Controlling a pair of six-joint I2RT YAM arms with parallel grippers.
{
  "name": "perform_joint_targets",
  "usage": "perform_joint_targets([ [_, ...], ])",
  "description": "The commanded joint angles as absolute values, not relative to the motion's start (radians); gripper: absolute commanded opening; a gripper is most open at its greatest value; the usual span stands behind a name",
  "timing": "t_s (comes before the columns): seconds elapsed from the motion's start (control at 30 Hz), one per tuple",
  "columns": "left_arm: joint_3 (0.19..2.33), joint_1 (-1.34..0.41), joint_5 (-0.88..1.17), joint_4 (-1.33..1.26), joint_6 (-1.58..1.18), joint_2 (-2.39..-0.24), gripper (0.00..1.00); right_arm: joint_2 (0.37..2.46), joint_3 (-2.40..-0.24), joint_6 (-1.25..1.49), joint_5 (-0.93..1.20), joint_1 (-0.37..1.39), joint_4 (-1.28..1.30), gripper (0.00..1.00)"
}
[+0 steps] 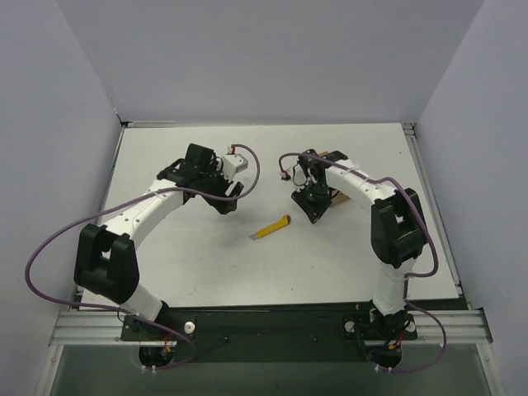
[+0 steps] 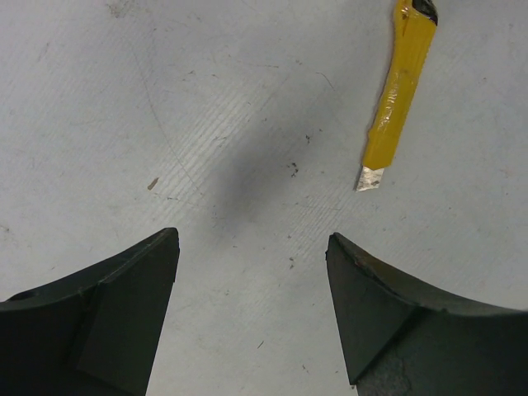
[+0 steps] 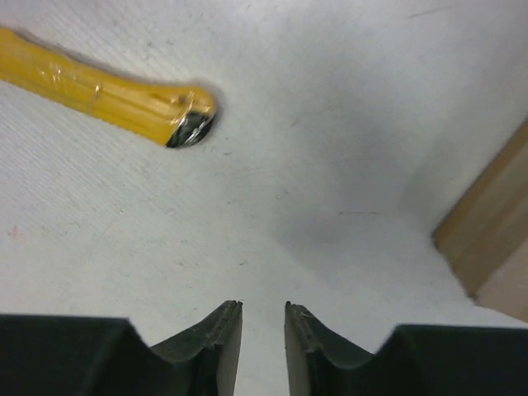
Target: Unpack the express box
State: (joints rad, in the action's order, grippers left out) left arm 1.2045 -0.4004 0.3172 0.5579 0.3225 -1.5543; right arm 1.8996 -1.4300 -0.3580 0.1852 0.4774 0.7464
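Note:
The express box is plain brown cardboard and lies right of centre, mostly hidden under my right arm. Its corner shows at the right edge of the right wrist view. My right gripper hangs low over the table just left of the box. Its jaws are drawn almost together with a thin gap and hold nothing. My left gripper is over bare table left of centre, open wide and empty.
A yellow-and-black utility knife lies on the white table between the two grippers. It shows in the left wrist view and the right wrist view. White walls enclose the table.

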Motion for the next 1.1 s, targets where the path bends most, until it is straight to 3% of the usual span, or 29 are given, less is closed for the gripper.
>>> perform_joint_targets([
  [0.0, 1.285, -0.385, 0.380, 0.566, 0.327, -1.629, 0.81, 1.830, -1.548, -0.392, 0.280, 0.411, 0.798, 0.40],
  [0.03, 1.289, -0.379, 0.391, 0.580, 0.301, -1.638, 0.81, 1.812, -1.551, -0.511, 0.392, 0.405, 0.790, 0.63],
  [0.07, 1.282, -0.359, 0.396, 0.583, 0.284, -1.643, 0.81, 1.801, -1.546, -0.594, 0.431, 0.405, 0.778, 0.79],
  [0.1, 1.276, -0.350, 0.402, 0.583, 0.269, -1.641, 0.81, 1.789, -1.517, -0.662, 0.469, 0.405, 0.758, 0.93],
  [0.13, 1.269, -0.338, 0.403, 0.577, 0.243, -1.637, 0.81, 1.775, -1.502, -0.774, 0.521, 0.406, 0.711, 0.99],
  [0.2, 1.244, -0.302, 0.396, 0.568, 0.230, -1.608, 0.81, 1.779, -1.482, -0.857, 0.543, 0.423, 0.677, 0.99],
  [0.47, 1.172, -0.262, 0.275, 0.591, 0.252, -1.461, 0.81, 1.897, -1.416, -1.175, 0.557, 0.534, 0.586, 0.75],
  [0.8, 1.069, -0.310, 0.256, 0.615, 0.273, -1.333, 0.82, 1.951, -1.330, -1.121, 0.492, 0.637, 0.473, 0.60],
  [1.07, 1.058, -0.350, 0.256, 0.624, 0.305, -1.307, 0.81, 1.980, -1.333, -1.123, 0.417, 0.666, 0.462, 0.55],
])
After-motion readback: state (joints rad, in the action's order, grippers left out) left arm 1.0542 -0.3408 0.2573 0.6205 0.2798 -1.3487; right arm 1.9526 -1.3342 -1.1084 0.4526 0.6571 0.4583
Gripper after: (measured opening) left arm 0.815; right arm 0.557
